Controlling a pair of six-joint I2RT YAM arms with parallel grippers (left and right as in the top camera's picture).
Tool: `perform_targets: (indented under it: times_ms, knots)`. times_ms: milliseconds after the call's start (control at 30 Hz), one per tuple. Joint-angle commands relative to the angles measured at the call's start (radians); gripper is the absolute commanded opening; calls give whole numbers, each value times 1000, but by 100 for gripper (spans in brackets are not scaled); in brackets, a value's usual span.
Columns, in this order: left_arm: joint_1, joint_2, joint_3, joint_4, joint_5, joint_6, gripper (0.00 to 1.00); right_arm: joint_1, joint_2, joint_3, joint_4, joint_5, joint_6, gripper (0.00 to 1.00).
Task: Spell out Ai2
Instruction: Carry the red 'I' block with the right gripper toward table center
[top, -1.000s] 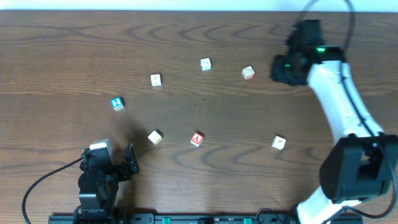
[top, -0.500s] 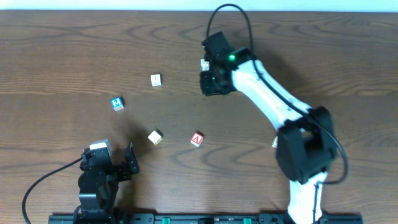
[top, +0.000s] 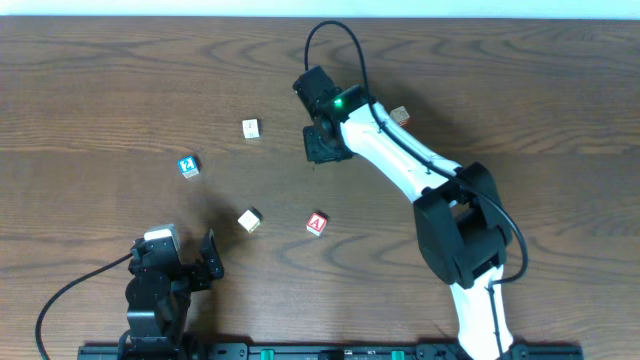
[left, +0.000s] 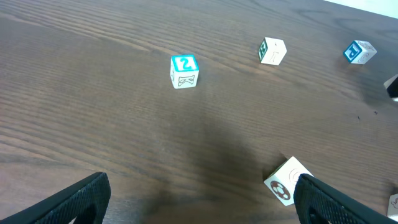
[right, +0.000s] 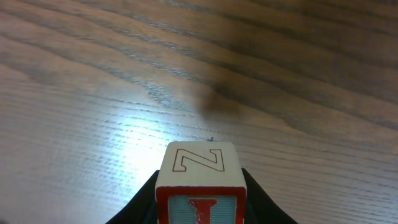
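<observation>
1. Cream wood with red print: the I block (right: 198, 168) shows a red-outlined Z on its top face and a red I on the face toward the right wrist camera.
2. The right gripper (right: 200, 206) pinches this block, one dark finger tight against each side. Whether the block's underside touches the wood cannot be told.
3. From overhead the block is hidden under the right gripper (top: 325, 142), which sits over the middle of the table (top: 100, 80), somewhat toward its far edge.
4. The A block (top: 316, 224), red-edged, lies on the near side of that gripper, well apart from it.
5. The 2 block (top: 187, 166), blue-topped, lies off to the left, also well apart.
6. A plain block (top: 250, 128) sits between the 2 block and the right gripper, and a ringed block (top: 249, 220) lies near the A block on its left.
7. A block (top: 400, 115) lies almost fully in view just beyond the right arm.
8. The left gripper (left: 202, 186) is at the near left of the table. Its fingers are spread wide with nothing between them, and the ringed block is just ahead by its right finger.
</observation>
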Motion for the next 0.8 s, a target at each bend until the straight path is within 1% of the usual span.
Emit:
perform_targets:
  times_ms: [0,167,767]
  knots:
    - [4,-5,-11,3,-4,15,95,2,13,19,-2,72,80,1]
    - [4,-5,-11,3,-4,14,96,6,28,19,-9,79,142,1]
    - [4,-5,-11,3,-4,14,95,7,83,19,22,41,144,1]
